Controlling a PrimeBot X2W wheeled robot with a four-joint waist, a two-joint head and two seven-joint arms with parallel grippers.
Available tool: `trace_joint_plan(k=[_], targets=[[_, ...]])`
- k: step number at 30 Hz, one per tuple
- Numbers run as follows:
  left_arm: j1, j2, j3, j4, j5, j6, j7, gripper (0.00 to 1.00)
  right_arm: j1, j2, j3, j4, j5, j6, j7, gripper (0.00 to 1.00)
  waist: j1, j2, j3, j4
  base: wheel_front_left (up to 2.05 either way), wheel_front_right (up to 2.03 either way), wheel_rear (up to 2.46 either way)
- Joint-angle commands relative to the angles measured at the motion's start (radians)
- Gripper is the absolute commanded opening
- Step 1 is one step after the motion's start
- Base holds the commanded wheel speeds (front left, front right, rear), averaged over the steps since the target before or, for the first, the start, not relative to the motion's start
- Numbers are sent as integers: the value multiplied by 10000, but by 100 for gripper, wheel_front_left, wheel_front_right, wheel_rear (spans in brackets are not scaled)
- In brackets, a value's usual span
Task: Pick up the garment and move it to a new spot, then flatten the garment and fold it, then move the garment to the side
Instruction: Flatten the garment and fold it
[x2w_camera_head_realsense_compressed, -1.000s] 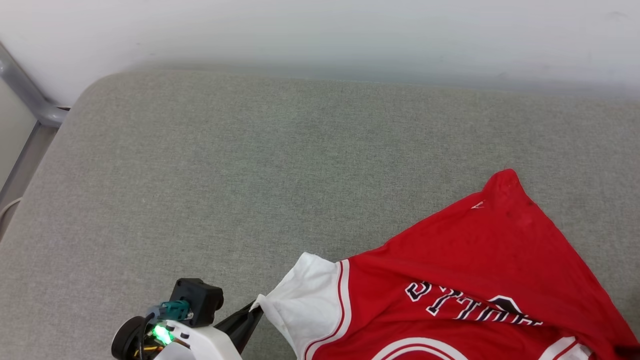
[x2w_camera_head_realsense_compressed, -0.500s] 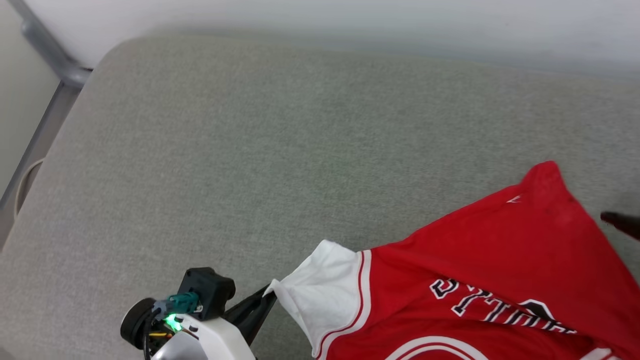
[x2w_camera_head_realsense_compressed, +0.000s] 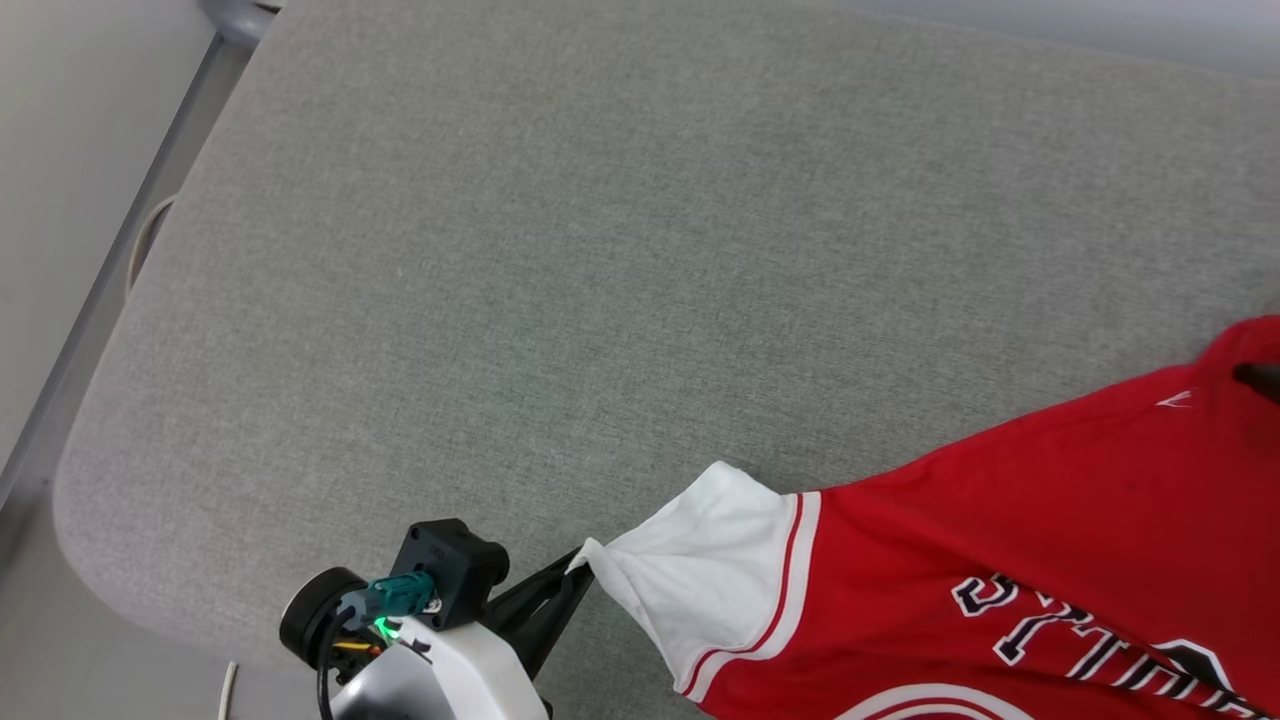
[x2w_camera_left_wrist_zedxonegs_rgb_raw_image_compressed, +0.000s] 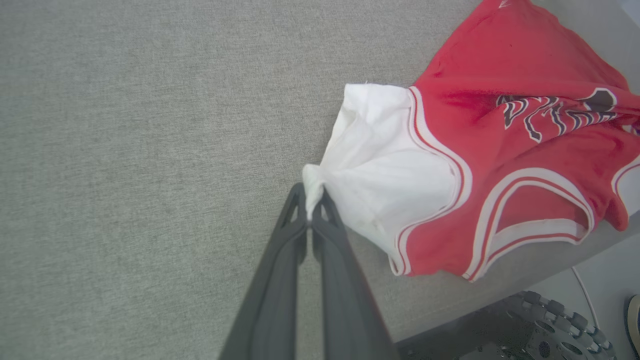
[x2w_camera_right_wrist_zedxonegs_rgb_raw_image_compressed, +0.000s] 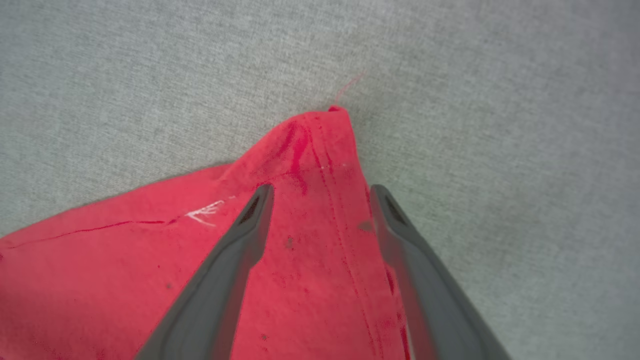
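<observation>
Red sports jersey with white short sleeves (x2w_camera_head_realsense_compressed: 1000, 500) lies crumpled on the grey fabric-covered tabletop (x2w_camera_head_realsense_compressed: 500, 250), toward the robot's right and near the front edge. The head view cuts it off at the right and bottom edges.

Left gripper (x2w_camera_head_realsense_compressed: 578, 568): fingers pressed together, pinching a bunched tip of the white sleeve (x2w_camera_head_realsense_compressed: 700, 570). Left wrist view confirms this, with the left gripper (x2w_camera_left_wrist_zedxonegs_rgb_raw_image_compressed: 310, 200) showing white cloth squeezed between its fingertips and the sleeve (x2w_camera_left_wrist_zedxonegs_rgb_raw_image_compressed: 380, 170) drawn to a point. The jersey (x2w_camera_left_wrist_zedxonegs_rgb_raw_image_compressed: 500, 65) spreads away to the right there, its far right part out of frame.

Black white-outlined lettering (x2w_camera_head_realsense_compressed: 1080, 640) is upside down, creased and clipped by the frame, so it is not readable. It is also folded in the left wrist view (x2w_camera_left_wrist_zedxonegs_rgb_raw_image_compressed: 545, 112).

Right gripper (x2w_camera_right_wrist_zedxonegs_rgb_raw_image_compressed: 321, 192): fingers spread wide, straddling a red hemmed corner (x2w_camera_right_wrist_zedxonegs_rgb_raw_image_compressed: 330, 125) of the jersey. Contact with the cloth cannot be told. In the head view one dark fingertip (x2w_camera_head_realsense_compressed: 1262, 378) shows at the right edge, with the rest cut off.
</observation>
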Motion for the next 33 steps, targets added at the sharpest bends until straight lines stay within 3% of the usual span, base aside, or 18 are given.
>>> trace_joint_plan(k=[1,17,18,19,21,33], targets=[[-141,-22,14,6,51,-42,-56,0,-158,-44,33,89,-73,-11,-61,100,-2,0,126,128,0,0,0],[-509,-347,-11,193,172,-159,-197,0,-268,-238,935,1295,-23,-8,-447,100,-2,0,688,413,0,0,0],[-530,-347,-4,204,161,-159,-200,0,-205,-225,1015,1351,31,-8,-393,96,-2,0,703,418,0,0,0],[-545,-348,4,213,158,-158,-204,0,-172,-227,1064,1375,80,-8,-401,41,-2,0,719,423,0,0,0],[-557,-357,17,237,141,-174,-206,0,-145,-255,1165,1393,143,-8,-520,0,-2,0,733,438,0,0,0],[-575,-205,284,354,66,3,-366,0,-784,-499,1436,1459,676,-10,-2413,0,-2,0,-63,2,0,0,0]])
